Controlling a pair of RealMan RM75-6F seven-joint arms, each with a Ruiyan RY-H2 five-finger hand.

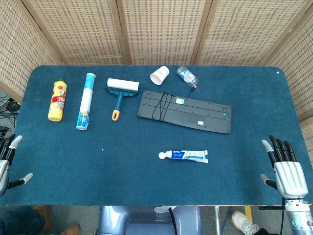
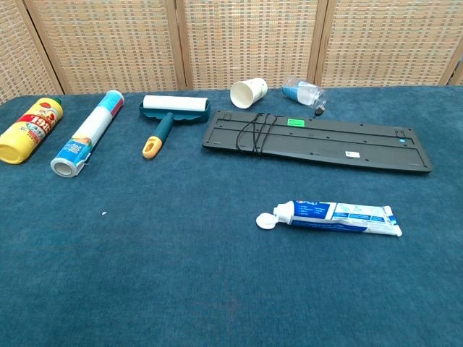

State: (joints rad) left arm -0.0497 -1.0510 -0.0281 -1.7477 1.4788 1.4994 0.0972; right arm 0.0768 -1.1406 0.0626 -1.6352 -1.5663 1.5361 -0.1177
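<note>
My left hand (image 1: 9, 161) shows at the table's front left edge, fingers apart and holding nothing. At the front right corner my right hand (image 1: 284, 169) rests with fingers spread and empty. Neither hand appears in the chest view. Well apart from the right hand lies a toothpaste tube (image 1: 184, 156) (image 2: 330, 216) with a white cap, flat on the blue cloth. A black keyboard (image 1: 185, 111) (image 2: 316, 141) lies upside down behind it, its cable wrapped around the left end.
Along the back lie a yellow bottle (image 1: 57, 100) (image 2: 30, 130), a film roll (image 1: 85, 101) (image 2: 87, 133), a lint roller (image 1: 121, 91) (image 2: 170, 115), a tipped paper cup (image 1: 160, 75) (image 2: 249, 93) and a clear plastic piece (image 1: 187, 74) (image 2: 302, 91). Wicker screens stand behind the table (image 1: 73, 161).
</note>
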